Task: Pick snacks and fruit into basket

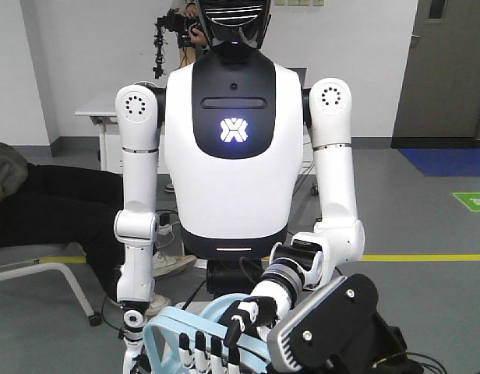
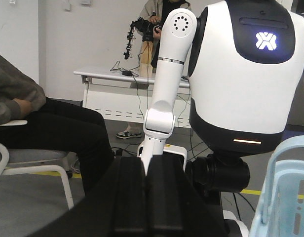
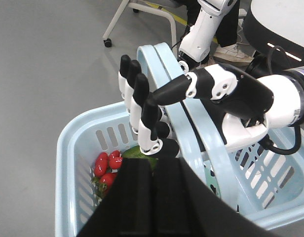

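The light blue basket (image 3: 68, 148) hangs from the white-and-black hand (image 3: 142, 98) of a humanoid robot, whose fingers curl round the two raised handles (image 3: 169, 84). Inside lie the bunch of glossy red fruits (image 3: 107, 165), a green oval fruit (image 3: 137, 152) and a sliver of a mint-green pouch (image 3: 211, 180). My right gripper (image 3: 153, 165) is shut and empty, hovering just above the basket's inside, in front of the hand. My left gripper (image 2: 145, 165) is shut and empty too, held in the air left of the basket's rim (image 2: 285, 187). The corn box is out of view.
The humanoid robot (image 1: 232, 132) stands right in front of me, with the basket (image 1: 170, 331) low between us. A person in black trousers (image 2: 53, 128) sits on a chair at the left. Behind stand a white table (image 2: 117, 79) and a person with a camera rig (image 2: 147, 24).
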Controlling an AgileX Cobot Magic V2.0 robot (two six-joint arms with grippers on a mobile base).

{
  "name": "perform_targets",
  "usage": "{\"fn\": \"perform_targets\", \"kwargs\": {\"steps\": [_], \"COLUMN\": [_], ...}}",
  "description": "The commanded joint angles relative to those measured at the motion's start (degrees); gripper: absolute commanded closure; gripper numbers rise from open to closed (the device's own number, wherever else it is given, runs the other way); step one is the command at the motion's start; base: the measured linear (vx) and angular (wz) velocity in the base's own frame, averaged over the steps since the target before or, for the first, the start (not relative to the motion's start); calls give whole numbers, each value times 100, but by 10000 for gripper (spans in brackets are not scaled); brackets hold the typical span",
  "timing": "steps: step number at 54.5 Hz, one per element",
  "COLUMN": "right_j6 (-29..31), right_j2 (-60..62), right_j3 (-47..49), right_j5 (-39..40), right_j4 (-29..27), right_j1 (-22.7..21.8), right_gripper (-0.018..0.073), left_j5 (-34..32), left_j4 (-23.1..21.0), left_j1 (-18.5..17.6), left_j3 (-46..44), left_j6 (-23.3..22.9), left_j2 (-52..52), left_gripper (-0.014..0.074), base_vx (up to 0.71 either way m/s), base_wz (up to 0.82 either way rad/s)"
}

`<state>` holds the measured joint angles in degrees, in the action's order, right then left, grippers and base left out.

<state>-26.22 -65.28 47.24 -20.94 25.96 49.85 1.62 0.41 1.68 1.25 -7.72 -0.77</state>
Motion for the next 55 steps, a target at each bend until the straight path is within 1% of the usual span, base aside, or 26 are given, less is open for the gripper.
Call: {"fn": "perform_targets", "kwargs": {"steps": [1, 3, 41, 43, 46, 50, 55], "right_j6": [1, 1, 45, 86, 21, -103, -82], "right_j2": [151, 151, 212, 269, 386, 591, 954], "right_j3": [169, 169, 169, 169, 169, 169, 169], "right_j5": [350, 350, 321, 303, 296, 302, 197], "right_j4": [117, 117, 191, 294, 226, -23, -380], "right_j1": [-20, -20, -54, -152, -425, -937, -1584], "right_gripper": [567, 567, 567, 567, 567, 567, 567], "left_j5": [-468, -468, -457, -457, -457, -457, -457], "left_j4": [-336, -395, -364, -364, -364, -364, -364], "left_j1": [4, 4, 4, 4, 4, 4, 4], "left_j3": [-150, -150, -150, -150, -150, -150, -150], "left_j6": [-81, -81, -81, -81, -81, -81, -81], "left_j2": [-63, -63, -63, -63, -63, -63, -63], "left_gripper": [594, 594, 594, 594, 594, 594, 594], "base_vx": [0, 0, 0, 0, 0, 0, 0], "base_wz": [0, 0, 0, 0, 0, 0, 0]}}
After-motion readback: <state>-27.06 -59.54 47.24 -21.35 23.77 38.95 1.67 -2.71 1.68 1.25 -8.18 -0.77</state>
